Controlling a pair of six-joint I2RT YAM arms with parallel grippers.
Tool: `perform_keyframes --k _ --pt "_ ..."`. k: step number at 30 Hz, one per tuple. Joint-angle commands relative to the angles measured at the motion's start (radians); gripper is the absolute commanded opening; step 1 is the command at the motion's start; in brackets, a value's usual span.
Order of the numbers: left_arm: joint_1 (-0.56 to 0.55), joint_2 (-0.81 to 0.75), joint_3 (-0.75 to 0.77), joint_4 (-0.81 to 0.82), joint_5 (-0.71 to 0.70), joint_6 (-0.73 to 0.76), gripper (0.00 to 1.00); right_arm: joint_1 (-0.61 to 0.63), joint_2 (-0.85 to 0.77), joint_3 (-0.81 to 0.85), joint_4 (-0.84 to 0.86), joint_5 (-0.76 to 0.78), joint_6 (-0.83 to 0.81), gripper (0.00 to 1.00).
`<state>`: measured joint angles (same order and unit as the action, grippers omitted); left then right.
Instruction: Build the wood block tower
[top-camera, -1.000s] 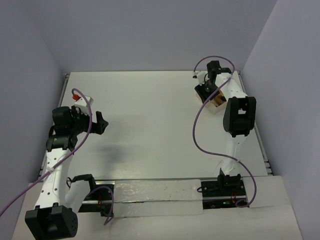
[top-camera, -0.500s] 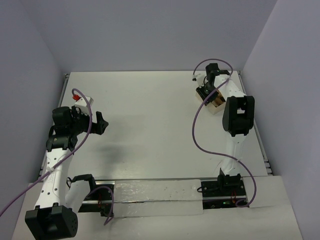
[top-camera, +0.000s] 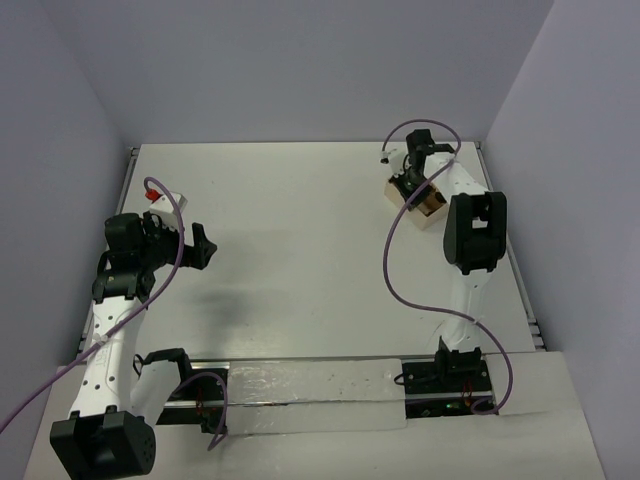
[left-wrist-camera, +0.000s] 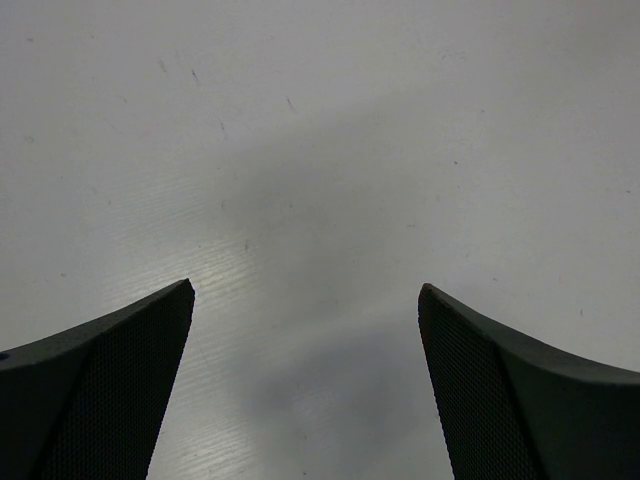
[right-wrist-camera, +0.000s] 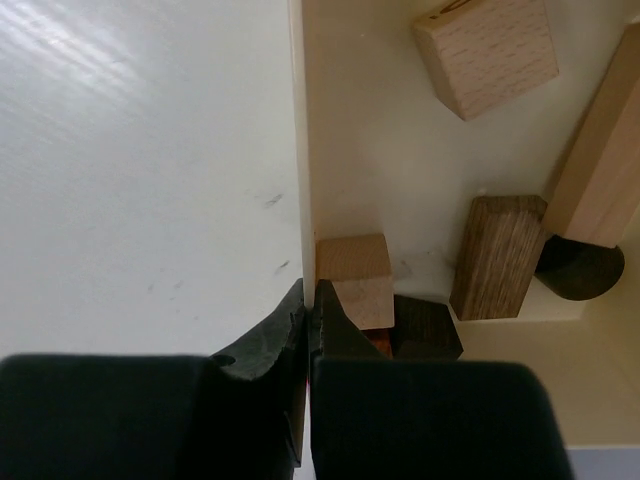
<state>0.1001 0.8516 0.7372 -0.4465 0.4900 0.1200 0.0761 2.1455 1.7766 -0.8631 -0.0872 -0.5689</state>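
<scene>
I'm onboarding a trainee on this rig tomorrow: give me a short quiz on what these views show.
1. True or false: the left pincer stands open over the table.
2. Where do the wooden blocks lie? A) on the table B) inside the pale box C) in the left pincer
3. Fill in: the right pincer is pinched shut on the box's ____.
Key: 1 true; 2 B; 3 wall.

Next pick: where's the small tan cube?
Right wrist view: cube sits in the wooden box, against the wall by the right hand, beside a dark block.
</scene>
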Motion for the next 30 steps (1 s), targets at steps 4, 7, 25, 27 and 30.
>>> perform_keyframes --k 4,7,25,27,30 --pt "0.012 -0.006 0.038 0.006 0.009 0.001 0.99 0.105 -0.197 -0.104 -0.067 -0.255 0.13 0.0" --pt "0.023 -0.006 0.05 0.0 0.012 0.0 0.99 0.185 -0.279 -0.118 -0.099 -0.413 0.22 0.0" --pt "0.068 0.042 0.207 -0.128 0.047 -0.025 0.98 0.472 -0.258 -0.253 0.011 -1.285 0.485 0.0" --pt "0.074 0.048 0.21 -0.13 0.052 -0.03 0.98 0.488 -0.231 -0.267 -0.005 -1.368 0.466 0.0" --pt "0.079 0.054 0.211 -0.129 0.06 -0.035 0.98 0.502 -0.157 -0.215 -0.214 -1.484 0.289 0.0"
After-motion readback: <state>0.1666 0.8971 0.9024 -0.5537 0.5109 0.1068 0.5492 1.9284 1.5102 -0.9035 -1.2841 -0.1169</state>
